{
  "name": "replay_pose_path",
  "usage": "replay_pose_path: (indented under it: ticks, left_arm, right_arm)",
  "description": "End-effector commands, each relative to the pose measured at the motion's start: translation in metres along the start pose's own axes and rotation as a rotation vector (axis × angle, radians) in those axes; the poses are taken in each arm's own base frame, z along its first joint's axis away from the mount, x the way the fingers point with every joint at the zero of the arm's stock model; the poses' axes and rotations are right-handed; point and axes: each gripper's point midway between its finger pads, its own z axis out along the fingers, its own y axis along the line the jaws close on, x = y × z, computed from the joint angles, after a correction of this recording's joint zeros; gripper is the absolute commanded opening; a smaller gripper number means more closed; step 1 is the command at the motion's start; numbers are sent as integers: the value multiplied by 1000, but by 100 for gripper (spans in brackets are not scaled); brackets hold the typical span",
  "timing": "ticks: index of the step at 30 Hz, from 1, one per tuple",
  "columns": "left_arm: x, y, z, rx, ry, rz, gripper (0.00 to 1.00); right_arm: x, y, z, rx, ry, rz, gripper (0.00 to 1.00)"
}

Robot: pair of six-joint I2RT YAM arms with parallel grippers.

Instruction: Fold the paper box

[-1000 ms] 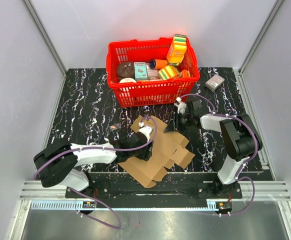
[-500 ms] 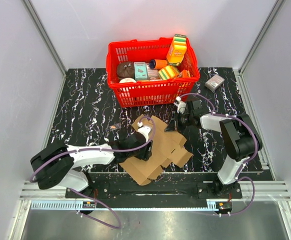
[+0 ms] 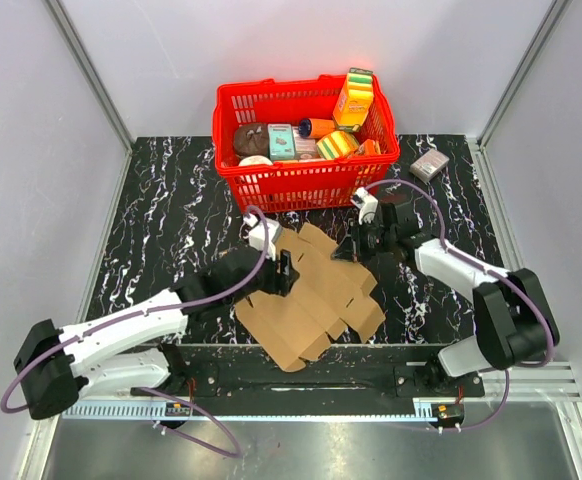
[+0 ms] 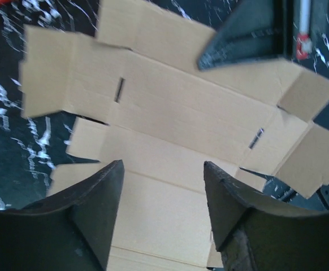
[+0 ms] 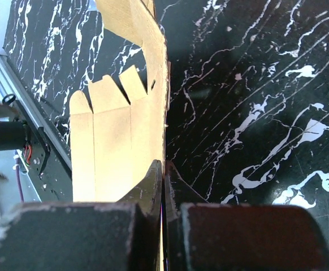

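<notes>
With right gripper point(image 3: 355, 247) pinched shut on far-right edge of box point(image 3: 306, 300), lying unfolded at near middle of table point(image 3: 171, 220), draw open left gripper point(image 3: 284, 272) up clear of panel; lift edge slowly.

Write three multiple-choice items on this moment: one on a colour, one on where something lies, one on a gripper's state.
1. The basket is:
A blue
B green
C red

2. On the table, the small grey-pink box lies:
A left of the basket
B right of the basket
C at the near edge, between the arms

3. The right gripper is:
A shut on the paper box's edge
B open over the basket
C open, touching nothing

Answers:
1. C: its walls are red in the top view.
2. B: it sits beyond the basket's right end.
3. A: the right wrist view shows the jaws closed on the paper box's edge.
</notes>
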Motion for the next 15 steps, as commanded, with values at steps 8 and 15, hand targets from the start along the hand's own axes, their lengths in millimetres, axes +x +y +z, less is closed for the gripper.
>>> replay_pose_path:
  ticks: [8,15]
  left_arm:
    - [-80,49,-46,-117,-231,1,34]
    - [-94,59,-52,-135,-257,1,33]
  right_arm:
    - [-15,12,-29,200,-64,-146,0]
    - [-26,4,-41,339,-53,-96,0]
